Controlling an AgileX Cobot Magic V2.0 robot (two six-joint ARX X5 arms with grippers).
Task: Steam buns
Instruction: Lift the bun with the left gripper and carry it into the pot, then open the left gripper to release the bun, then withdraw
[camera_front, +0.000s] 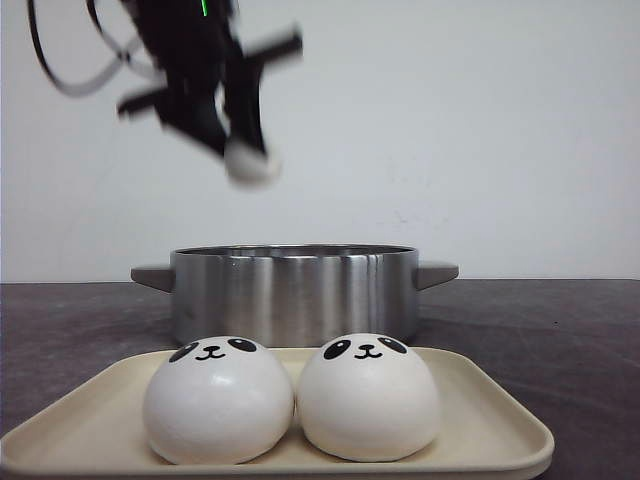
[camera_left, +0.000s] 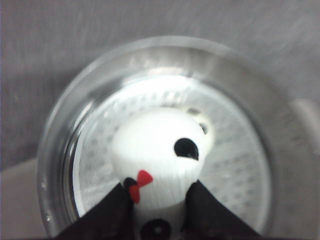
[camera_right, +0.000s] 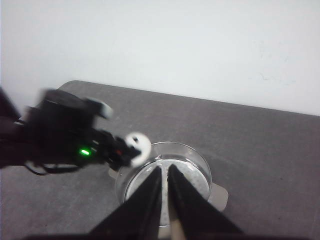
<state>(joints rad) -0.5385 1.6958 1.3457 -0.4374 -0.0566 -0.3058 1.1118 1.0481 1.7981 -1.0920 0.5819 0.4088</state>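
Bun (camera_left: 155, 155) pinched in left gripper (camera_front: 250, 160) w/ fingers closed on it, high above pot (camera_front: 293, 290). Right gripper (camera_right: 165, 200) nearly closed, empty. Two buns (camera_front: 218, 400) wait on tray (camera_front: 500, 420). Risk: dropping from this height (frames are blurry) could bounce it off the rim.

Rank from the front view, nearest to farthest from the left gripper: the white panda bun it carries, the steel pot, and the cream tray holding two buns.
1. The white panda bun, clamped in the left gripper, high above the table.
2. The round steel pot, below the gripper, behind the tray.
3. The cream plastic tray, lowest and closest to the camera, holding two panda buns.
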